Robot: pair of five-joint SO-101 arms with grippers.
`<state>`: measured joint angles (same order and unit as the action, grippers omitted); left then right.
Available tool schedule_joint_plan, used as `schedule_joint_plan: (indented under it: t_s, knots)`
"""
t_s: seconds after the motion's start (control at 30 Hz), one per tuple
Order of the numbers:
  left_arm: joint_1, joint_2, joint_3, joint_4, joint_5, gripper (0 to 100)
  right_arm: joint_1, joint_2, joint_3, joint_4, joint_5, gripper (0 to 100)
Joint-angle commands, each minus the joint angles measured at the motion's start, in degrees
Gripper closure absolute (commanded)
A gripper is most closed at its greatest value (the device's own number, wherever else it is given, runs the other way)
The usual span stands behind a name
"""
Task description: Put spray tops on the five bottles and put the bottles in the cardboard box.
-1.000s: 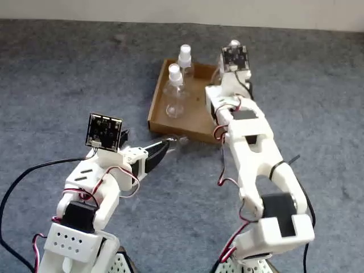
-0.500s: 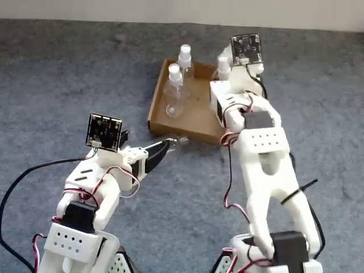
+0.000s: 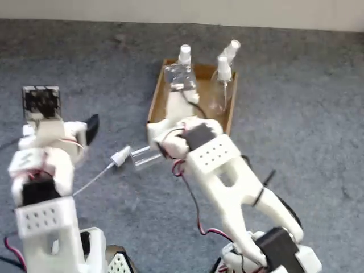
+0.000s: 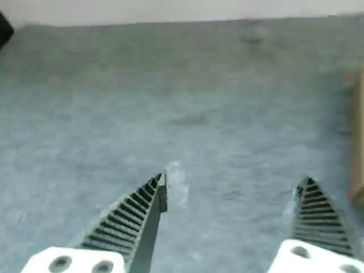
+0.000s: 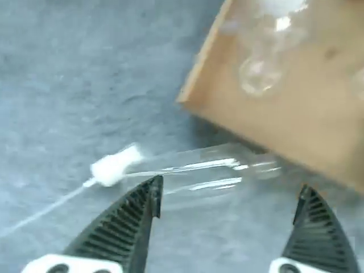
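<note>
We find the table (image 3: 307, 114) open along its far and right edges; a lying bottle (image 3: 142, 156) blocks the cardboard box's (image 3: 154, 102) near left corner, standing bottles (image 3: 219, 91) its far side.

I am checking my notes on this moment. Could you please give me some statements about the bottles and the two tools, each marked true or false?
1. One bottle lies on its side on the carpet, outside the cardboard box. True.
2. The right tool is shut on that bottle. False: it is open, above the bottle.
3. The left tool is open and holds nothing. True.
4. The cardboard box is empty. False: bottles with spray tops stand upright in it.
</note>
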<state>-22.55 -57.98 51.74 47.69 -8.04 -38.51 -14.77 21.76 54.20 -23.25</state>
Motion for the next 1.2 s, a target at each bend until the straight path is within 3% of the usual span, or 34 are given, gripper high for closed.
schedule_joint_plan:
  t_s: [0.0, 0.2, 0.4, 0.77, 1.0, 1.17]
  knots:
    - [-5.1, 10.5, -6.6, 0.0, -4.8, 70, -3.2, 4.4, -6.4, 0.6, -12.2, 69.5]
    - [-6.7, 17.9, -8.0, -0.3, -14.2, 70, -3.6, 13.4, -12.4, 0.6, -24.5, 69.5]
    - [-6.8, 20.7, -8.2, -0.4, -17.1, 70, -3.6, 19.4, -14.5, 0.4, -31.3, 69.5]
    - [-6.5, 21.4, -8.2, -0.4, -17.1, 70, -3.2, 23.3, -14.2, 0.7, -32.1, 70.3]
    - [-6.5, 21.4, -8.0, -0.4, -17.1, 70, -3.1, 23.3, -9.7, 0.7, -32.0, 90.3]
    - [-6.5, 21.4, -8.0, -0.4, -17.1, 70, -2.2, 23.3, -8.8, 5.4, -32.0, 96.4]
